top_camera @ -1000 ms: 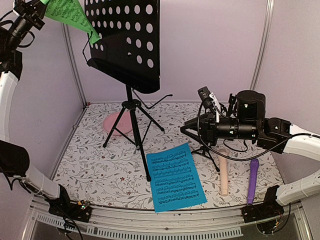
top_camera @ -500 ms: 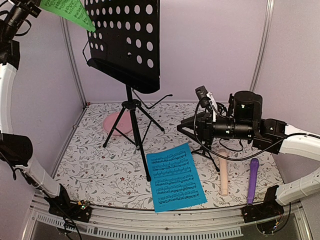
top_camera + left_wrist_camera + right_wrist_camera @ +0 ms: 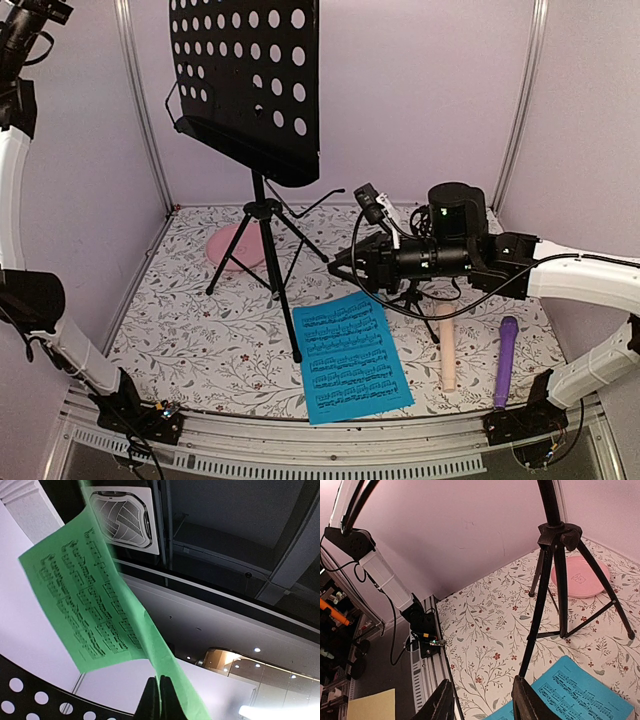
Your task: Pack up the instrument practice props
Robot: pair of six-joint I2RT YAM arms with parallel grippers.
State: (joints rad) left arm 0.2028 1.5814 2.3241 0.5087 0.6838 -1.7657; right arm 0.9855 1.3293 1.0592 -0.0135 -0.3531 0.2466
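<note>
Two arms hold very different poses. We see the left arm climb the left wall past the top of the overhead view. Its left gripper (image 3: pixel 157 692) points upward, pinched tight on the lower edge of the green sheet-music paper (image 3: pixel 95 610). That thin sheet curls near the black perforated music rack (image 3: pixel 245 85).

The right arm stretches level from the right side. The right gripper (image 3: pixel 481 687) hovers over the floral table cover (image 3: pixel 190 330), fingers parted with nothing between them, aimed towards the rack's slim black tripod (image 3: pixel 268 255). Just below it the blue sheet-music paper (image 3: pixel 350 355) lies flat.

Under the arm stands a small black mic support (image 3: pixel 418 305). Nearer us lie the beige microphone (image 3: pixel 448 355) and the purple microphone (image 3: pixel 506 360), both slim rods, side by side but apart. A round pink plate (image 3: pixel 232 248) sits behind the tripod.
</note>
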